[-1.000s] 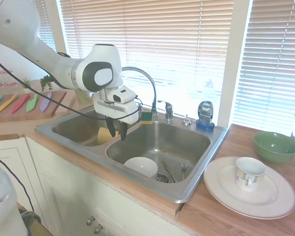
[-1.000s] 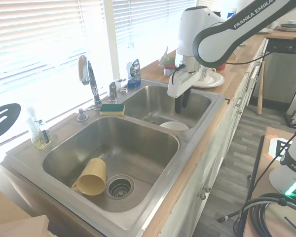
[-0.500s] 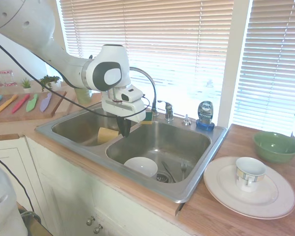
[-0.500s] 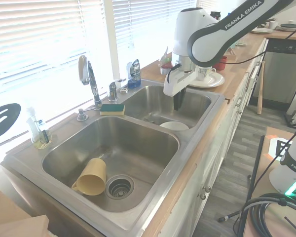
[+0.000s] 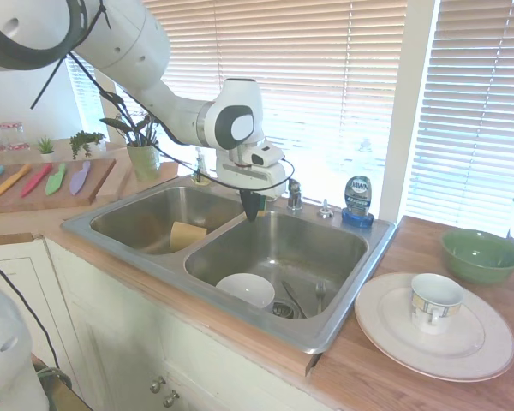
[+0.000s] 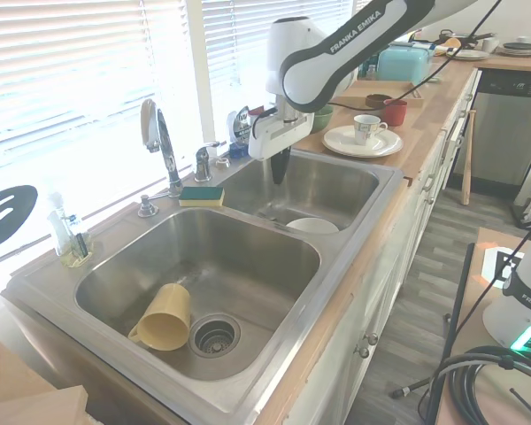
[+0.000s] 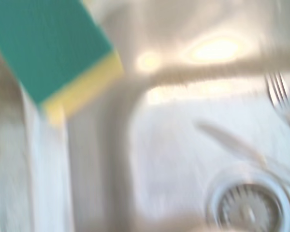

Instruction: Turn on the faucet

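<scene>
The chrome faucet (image 6: pixel 162 140) rises with its arched spout behind the divider between the two basins. Its stubby lever handle (image 6: pixel 203 162) stands just to the right of the spout. In the first exterior view the handle (image 5: pixel 293 193) shows, while the arm hides most of the spout. My gripper (image 5: pixel 254 208) points straight down over the back corner of the basin with the bowl. It hangs a short way in front of the handle without touching it. The fingers look shut with nothing between them, as the gripper (image 6: pixel 277 168) also appears from the other side.
A green-and-yellow sponge (image 6: pixel 201 195) lies on the sink's back rim (image 6: pixel 248 158) by the faucet. A blue soap bottle (image 5: pixel 357 199) stands behind the sink. A white bowl (image 5: pixel 246 289) and fork (image 5: pixel 319 295) lie in one basin, a yellow cup (image 6: pixel 164 317) in the other.
The arm has swung from the front middle of the sink toward the back rim, close to the faucet handle. The fingers have closed from slightly apart to together.
</scene>
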You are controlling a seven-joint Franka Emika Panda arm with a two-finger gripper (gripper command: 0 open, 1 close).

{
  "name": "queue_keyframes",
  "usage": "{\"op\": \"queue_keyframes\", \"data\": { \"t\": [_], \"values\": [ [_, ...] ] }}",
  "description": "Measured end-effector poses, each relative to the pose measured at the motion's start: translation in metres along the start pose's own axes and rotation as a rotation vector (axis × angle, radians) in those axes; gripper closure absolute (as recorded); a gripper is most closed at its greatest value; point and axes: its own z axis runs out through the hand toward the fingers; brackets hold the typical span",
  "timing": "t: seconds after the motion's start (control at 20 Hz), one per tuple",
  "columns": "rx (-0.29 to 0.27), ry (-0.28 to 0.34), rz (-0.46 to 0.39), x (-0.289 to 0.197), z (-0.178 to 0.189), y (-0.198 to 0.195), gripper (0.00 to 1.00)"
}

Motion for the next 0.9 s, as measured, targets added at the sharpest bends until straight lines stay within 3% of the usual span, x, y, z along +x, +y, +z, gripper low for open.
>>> {"op": "queue_keyframes", "data": {
  "t": [0.35, 0.9],
  "values": [
    [0.021, 0.018, 0.032, 0.039, 0.000, -0.070, 1.00],
    [0.110, 0.106, 0.099, 0.056, -0.026, -0.091, 1.00]
  ]
}}
